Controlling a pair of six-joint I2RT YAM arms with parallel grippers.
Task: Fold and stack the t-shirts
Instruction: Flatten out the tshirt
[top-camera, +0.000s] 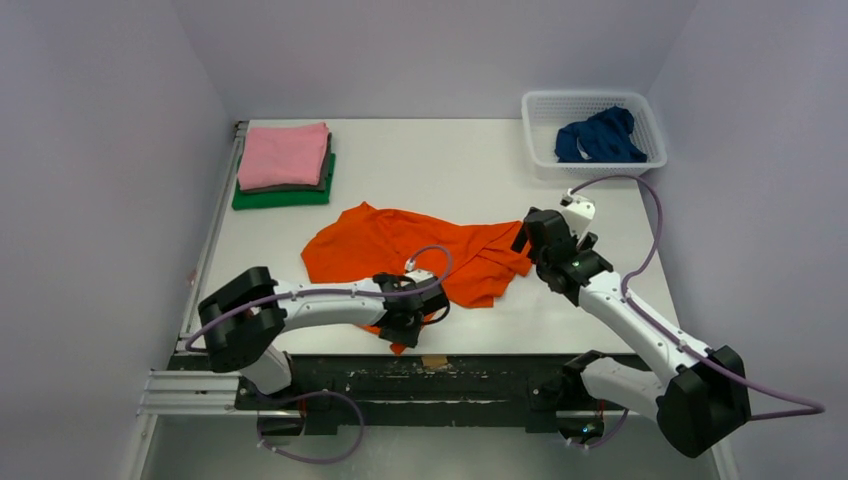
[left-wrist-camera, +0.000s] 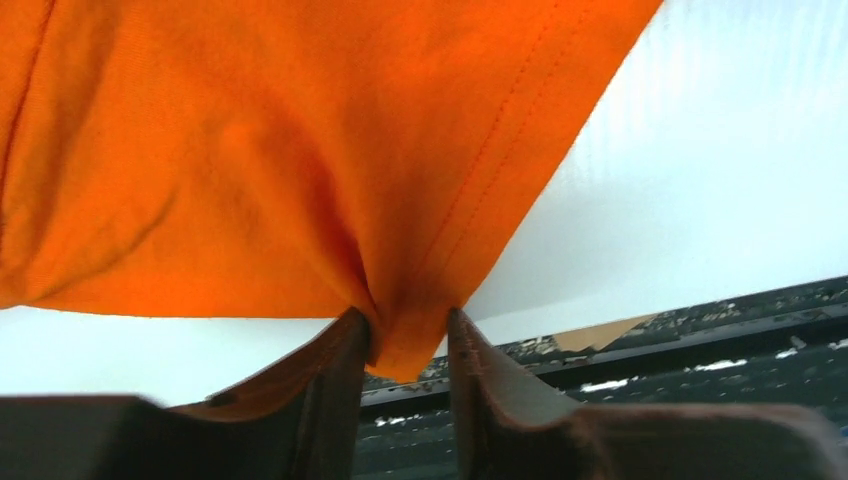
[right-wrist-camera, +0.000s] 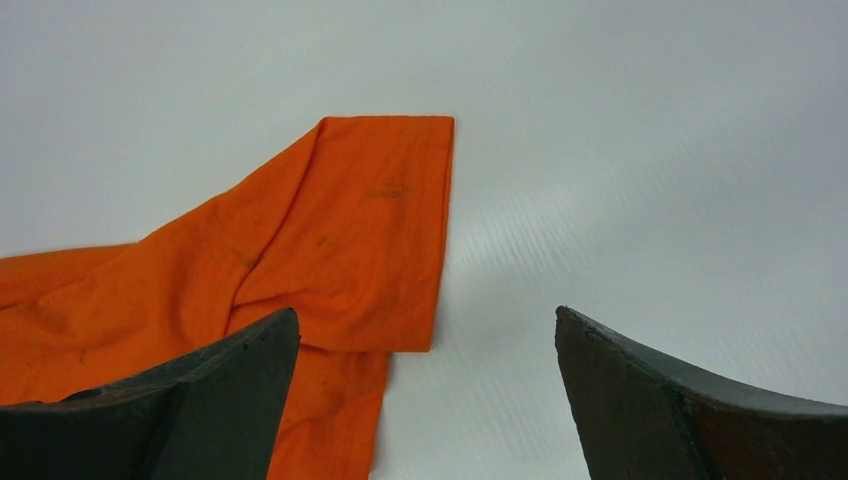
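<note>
White table (top-camera: 430, 165), crumpled orange t-shirt (top-camera: 400, 245), left gripper (left-wrist-camera: 405, 318) pinching its hem, right gripper (right-wrist-camera: 425, 315) spread.

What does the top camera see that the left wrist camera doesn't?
Only the top view shows the folded pile topped by the pink shirt, the white basket holding the blue shirt, and the right gripper. Only the left wrist view shows up close how the left gripper pinches the stitched hem of the orange shirt. Both show that shirt and the white table.

Left gripper (left-wrist-camera: 405, 330) clamped on orange t-shirt (left-wrist-camera: 250, 150), right gripper (right-wrist-camera: 425, 316) spread wide, 2 arms reaching inward
</note>
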